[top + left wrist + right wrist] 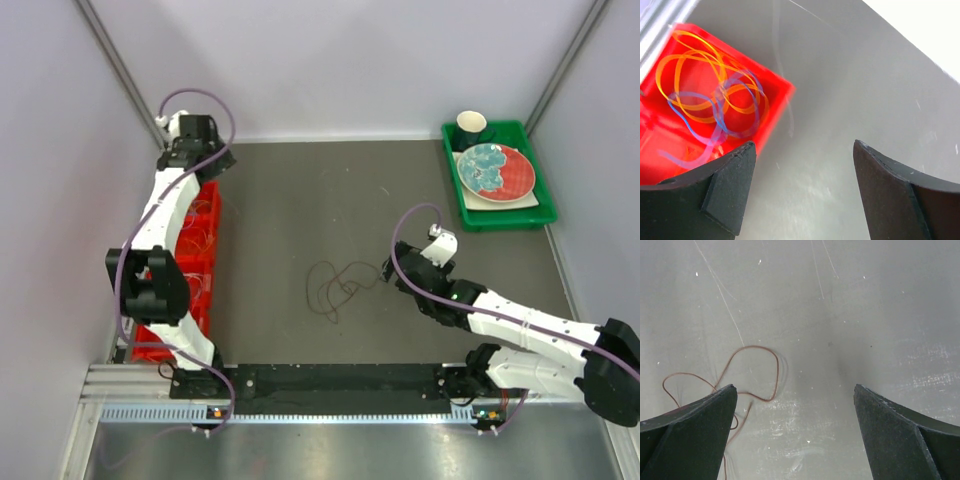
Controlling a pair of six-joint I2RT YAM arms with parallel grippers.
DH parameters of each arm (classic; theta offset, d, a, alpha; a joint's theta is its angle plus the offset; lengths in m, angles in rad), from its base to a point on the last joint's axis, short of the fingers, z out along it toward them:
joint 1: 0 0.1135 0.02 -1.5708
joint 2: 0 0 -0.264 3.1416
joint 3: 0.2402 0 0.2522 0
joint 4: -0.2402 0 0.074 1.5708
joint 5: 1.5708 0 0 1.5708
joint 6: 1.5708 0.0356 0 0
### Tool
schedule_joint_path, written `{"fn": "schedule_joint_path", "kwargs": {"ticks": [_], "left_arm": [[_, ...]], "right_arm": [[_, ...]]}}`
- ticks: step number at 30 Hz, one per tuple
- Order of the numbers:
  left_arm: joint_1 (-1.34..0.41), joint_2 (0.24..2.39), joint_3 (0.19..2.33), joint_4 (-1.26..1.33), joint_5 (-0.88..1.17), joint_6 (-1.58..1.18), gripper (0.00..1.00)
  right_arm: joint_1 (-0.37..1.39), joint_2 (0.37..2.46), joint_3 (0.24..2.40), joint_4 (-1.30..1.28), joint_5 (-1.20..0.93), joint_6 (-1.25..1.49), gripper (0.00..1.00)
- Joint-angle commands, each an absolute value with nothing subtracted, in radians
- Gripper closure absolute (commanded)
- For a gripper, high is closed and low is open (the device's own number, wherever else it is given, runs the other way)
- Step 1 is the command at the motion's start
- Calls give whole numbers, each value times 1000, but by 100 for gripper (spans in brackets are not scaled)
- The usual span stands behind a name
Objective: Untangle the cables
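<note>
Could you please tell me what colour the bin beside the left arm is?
The bin is bright red, clearest in the left wrist view.

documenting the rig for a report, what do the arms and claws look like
The left arm and right arm have white shells and black joints, each trailing a purple cable. The left claw and right claw each have two broad black fingers.

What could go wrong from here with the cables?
1. The orange cable and blue cable lie overlapped in the red bin; pulling one may drag the other out with it.
2. The loose cable lies thin and flat on the table; the open right gripper beside it may close without catching it.
3. The open left gripper hangs near the bin's edge and might knock it on descent.
</note>
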State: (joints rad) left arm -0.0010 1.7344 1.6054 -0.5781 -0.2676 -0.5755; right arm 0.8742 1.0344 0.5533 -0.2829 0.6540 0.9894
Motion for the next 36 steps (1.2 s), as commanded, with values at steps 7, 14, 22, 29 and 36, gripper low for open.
{"fn": "schedule_joint_path", "kwargs": {"ticks": [7,14,22,29,36], "left_arm": [[-351,1494,1445,-670,-397,-545,17],[-561,1428,1250,-609,-357,-615,3],[-707,1384,1120,-522,-177,-445,1],[-739,1266,1034,-469,-25,-327,1],[-802,1232,977,-456,108,-302,2]], "right_arm": [[867,1028,591,-268,650,973,1],[867,1035,598,-275,637,969,1],[867,1002,574,-268,623,982,1],[867,1015,581,-270,620,980,1],[867,1035,597,-279,617,977,1]]}}
